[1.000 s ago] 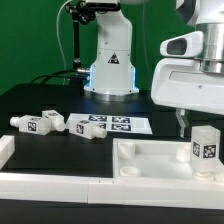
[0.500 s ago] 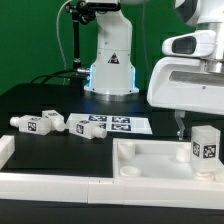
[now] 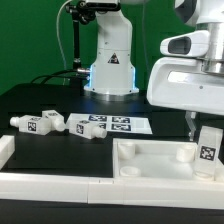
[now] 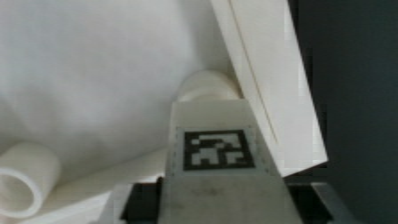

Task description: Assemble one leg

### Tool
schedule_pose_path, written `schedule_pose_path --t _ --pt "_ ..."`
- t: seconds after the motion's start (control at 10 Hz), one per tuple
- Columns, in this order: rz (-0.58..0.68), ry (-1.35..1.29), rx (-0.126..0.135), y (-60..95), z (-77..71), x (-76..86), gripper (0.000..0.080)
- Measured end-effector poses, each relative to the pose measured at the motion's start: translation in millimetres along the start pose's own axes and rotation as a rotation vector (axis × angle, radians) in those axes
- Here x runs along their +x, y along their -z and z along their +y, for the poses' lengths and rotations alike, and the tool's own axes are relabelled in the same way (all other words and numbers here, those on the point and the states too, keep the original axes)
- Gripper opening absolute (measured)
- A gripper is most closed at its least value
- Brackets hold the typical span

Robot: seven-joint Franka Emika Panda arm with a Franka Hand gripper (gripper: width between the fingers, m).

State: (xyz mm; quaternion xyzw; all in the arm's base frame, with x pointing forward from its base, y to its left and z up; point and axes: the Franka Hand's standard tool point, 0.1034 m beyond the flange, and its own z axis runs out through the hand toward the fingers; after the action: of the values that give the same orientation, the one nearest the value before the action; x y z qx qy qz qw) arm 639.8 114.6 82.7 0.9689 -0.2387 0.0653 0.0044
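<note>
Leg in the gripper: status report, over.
Gripper shut on the leg. Leg slightly tilted over the tabletop corner on the exterior view's right, seating unclear. Other legs lie far off, nothing blocking.

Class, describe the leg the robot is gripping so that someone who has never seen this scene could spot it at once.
Find the big white tabletop along the front of the exterior view. At its corner on the exterior view's right, a stubby white leg stands nearly upright, pinched in the tool. The other three legs lie flat on the black table near the marker board.
</note>
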Motion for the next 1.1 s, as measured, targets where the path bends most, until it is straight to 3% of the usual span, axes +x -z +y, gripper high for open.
schedule_pose_path --t 0.1,0.4,0.7,0.9,1.1 --pt "0.0 -0.049 -0.001 -0.4 -0.1 -0.3 0.0284" --pt "-0.019 -0.536 -0.023 -0.8 1.0 -0.5 0.0284" --pt "-0.092 -0.992 0.028 -1.8 8.8 3.5 0.0284" --pt "-0.09 -0.979 0.026 -2.3 9.2 3.1 0.0284" --pt "-0.073 -0.804 0.004 -2.3 8.2 0.3 0.0569"
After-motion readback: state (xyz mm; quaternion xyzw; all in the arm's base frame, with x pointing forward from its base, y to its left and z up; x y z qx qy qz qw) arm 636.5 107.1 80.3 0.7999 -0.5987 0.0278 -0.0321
